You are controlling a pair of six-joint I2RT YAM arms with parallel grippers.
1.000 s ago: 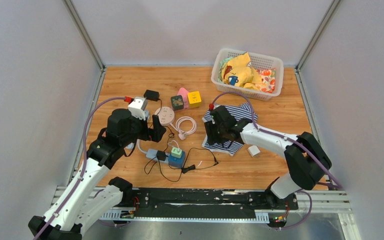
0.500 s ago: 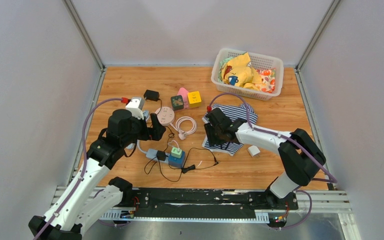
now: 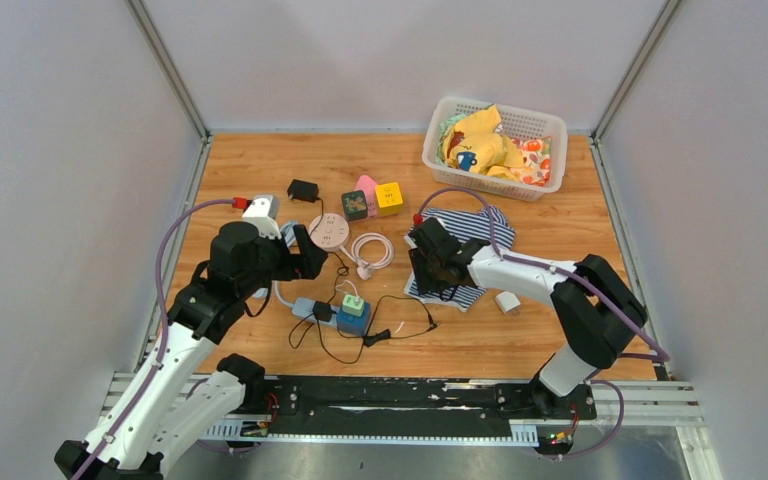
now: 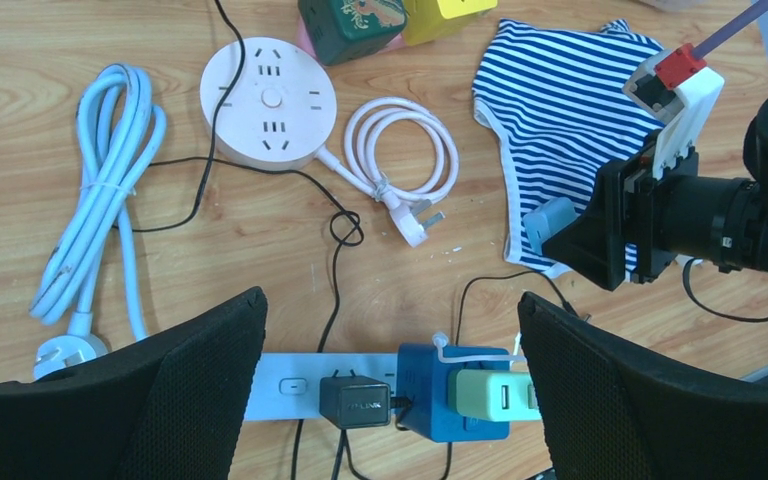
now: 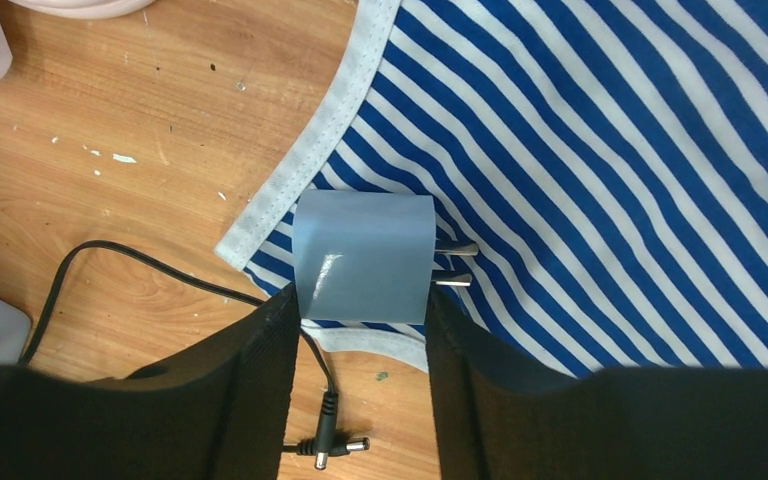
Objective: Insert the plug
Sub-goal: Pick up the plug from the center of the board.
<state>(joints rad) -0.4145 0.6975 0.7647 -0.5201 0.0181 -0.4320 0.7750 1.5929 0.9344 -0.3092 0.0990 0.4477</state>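
Metal prongs (image 5: 453,250) on the plug (image 5: 362,258) show only from the right wrist.

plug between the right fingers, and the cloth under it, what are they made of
The plug looks like moulded plastic, pale blue and glossy, given the highlight on its face; its prongs look like bare silvery metal. The cloth is probably soft fabric, matte, with a stitched white hem.

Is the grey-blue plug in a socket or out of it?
Out. The right end effector holds the plug over the striped cloth, and both prongs are bare.
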